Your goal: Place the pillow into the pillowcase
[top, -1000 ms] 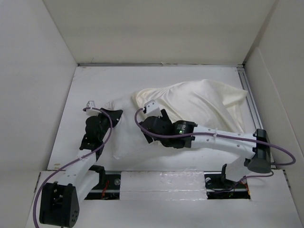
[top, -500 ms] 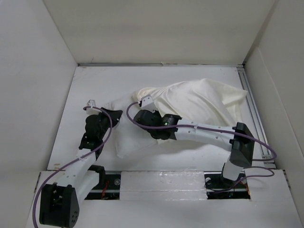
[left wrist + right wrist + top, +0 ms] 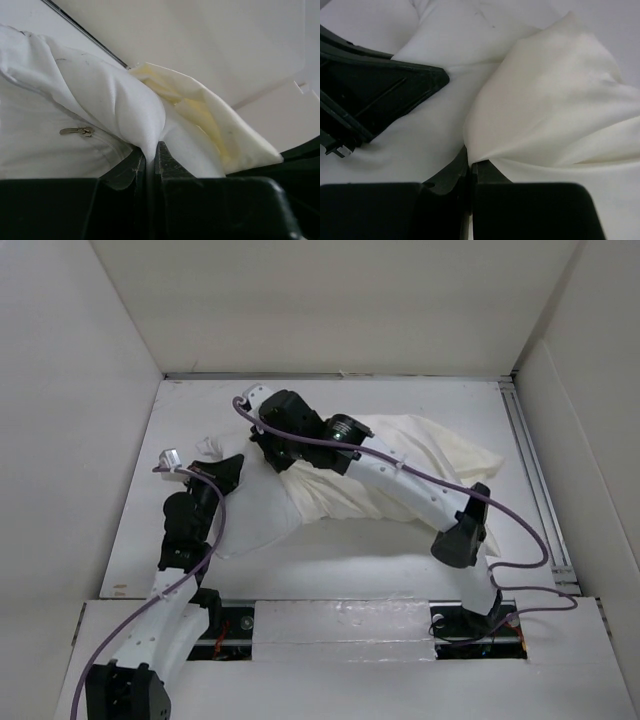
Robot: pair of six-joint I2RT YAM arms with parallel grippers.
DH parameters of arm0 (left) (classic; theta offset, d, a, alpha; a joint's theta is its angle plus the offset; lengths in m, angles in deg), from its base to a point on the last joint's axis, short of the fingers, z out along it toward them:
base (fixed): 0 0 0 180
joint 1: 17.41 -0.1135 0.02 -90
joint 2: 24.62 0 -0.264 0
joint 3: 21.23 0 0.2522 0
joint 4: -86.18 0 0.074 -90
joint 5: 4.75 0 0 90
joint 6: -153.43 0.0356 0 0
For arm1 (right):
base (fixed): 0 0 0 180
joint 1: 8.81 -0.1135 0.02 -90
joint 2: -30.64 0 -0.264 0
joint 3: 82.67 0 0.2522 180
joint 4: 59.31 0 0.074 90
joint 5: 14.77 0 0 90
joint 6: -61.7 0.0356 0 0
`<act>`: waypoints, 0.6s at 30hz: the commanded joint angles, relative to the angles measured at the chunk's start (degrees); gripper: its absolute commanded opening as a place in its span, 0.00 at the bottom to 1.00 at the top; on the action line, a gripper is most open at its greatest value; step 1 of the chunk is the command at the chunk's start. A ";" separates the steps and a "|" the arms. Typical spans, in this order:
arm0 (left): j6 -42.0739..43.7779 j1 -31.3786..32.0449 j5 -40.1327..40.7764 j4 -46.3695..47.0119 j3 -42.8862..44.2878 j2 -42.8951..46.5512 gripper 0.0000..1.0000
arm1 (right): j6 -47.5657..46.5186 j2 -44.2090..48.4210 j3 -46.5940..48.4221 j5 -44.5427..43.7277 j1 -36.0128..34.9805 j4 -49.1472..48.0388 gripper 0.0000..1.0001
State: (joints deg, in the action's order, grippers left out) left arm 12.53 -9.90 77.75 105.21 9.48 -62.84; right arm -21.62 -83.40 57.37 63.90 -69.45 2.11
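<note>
The white pillow (image 3: 250, 520) lies left of centre on the table, its far right part under the cream pillowcase (image 3: 420, 465). My left gripper (image 3: 228, 473) is shut on a fold of the pillow's white fabric (image 3: 115, 100) near a small zipper pull (image 3: 75, 131), with the pillowcase (image 3: 210, 120) just beyond. My right gripper (image 3: 272, 460) reaches across to the far left and is shut on the pillowcase's edge (image 3: 555, 100), pinched at the jaws (image 3: 470, 161). The pillow (image 3: 455, 40) and the left gripper's black fingers (image 3: 385, 95) sit right beside it.
White walls (image 3: 90, 440) close in the table on three sides. A metal rail (image 3: 530, 465) runs along the right edge. The right arm's elbow (image 3: 462, 540) stands over the table's near right. Purple cables (image 3: 210, 540) loop off both arms.
My right gripper has swung up and to the left and just shut on the pillowcase's edge. The left gripper moved slightly, still holding the pillow.
</note>
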 commanded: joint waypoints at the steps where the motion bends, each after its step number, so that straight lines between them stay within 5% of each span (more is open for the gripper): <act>1: -1.23 0.75 -2.95 5.17 1.06 0.69 0.00 | -4.39 -5.66 6.60 12.98 0.35 -2.04 0.00; 6: -2.37 0.75 -1.73 8.59 -0.43 -2.73 0.00 | -0.01 -5.14 1.51 31.79 0.88 -12.93 0.00; 15: -4.92 0.75 2.06 11.67 -2.18 -5.28 0.00 | 9.39 -9.98 13.64 67.38 2.19 -23.91 0.00; 18: -5.44 0.75 1.28 14.66 -2.18 -8.27 0.00 | 15.90 -7.61 5.95 74.68 2.19 -36.20 0.00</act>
State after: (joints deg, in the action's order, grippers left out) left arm 10.02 -10.63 84.83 113.45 7.26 -68.96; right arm -13.60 -94.59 63.84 119.18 -64.71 -9.02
